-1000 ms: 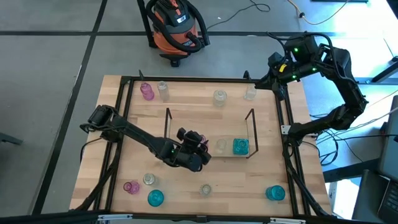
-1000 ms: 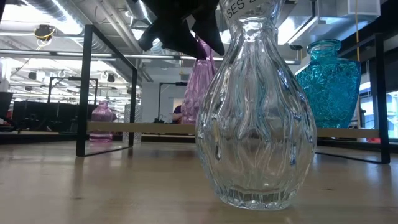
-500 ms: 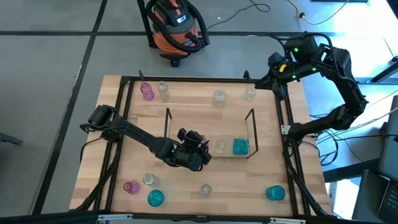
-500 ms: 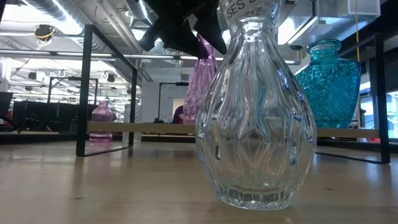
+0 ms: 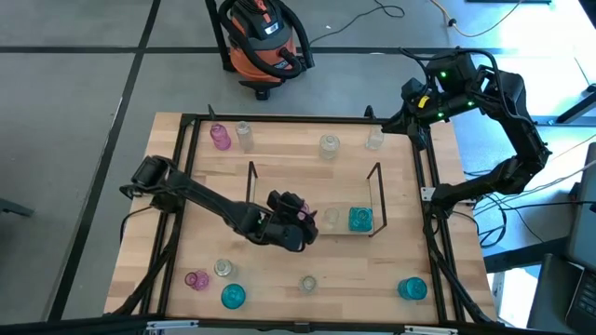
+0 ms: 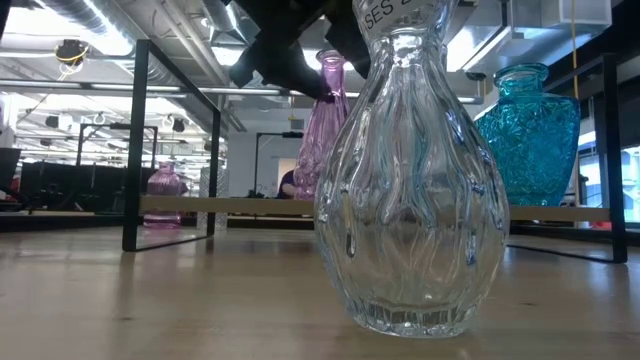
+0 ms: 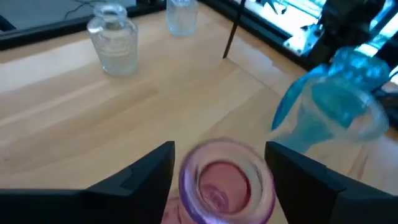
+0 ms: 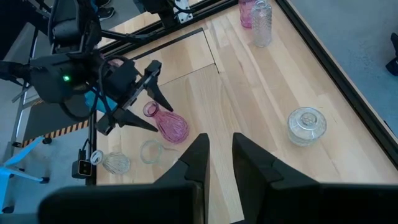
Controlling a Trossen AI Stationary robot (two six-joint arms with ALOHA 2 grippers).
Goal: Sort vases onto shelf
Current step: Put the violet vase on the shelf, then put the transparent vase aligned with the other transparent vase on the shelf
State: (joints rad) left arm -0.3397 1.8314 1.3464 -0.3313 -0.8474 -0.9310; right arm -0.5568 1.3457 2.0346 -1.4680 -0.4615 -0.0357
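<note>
Pink bulbous glass vase has just been released on the wire shelf, beside the clear vase; left gripper fingers are now parted around its neck. One vase is judged placed, with others left on the table; right gripper, well apart from the shelf, is held nearly closed and empty.

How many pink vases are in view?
3: one at the table's far-left corner, one at the near-left edge, one on the shelf between the left end effector's open fingers. The last is mostly hidden in the high view.

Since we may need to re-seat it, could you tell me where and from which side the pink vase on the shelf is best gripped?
Grip the pink vase at its narrow neck, coming from above. It stands upright on the shelf with a wide bulbous body below. The open left gripper already straddles its mouth that way, and the clear vase close beside it would probably crowd a sideways approach.
</note>
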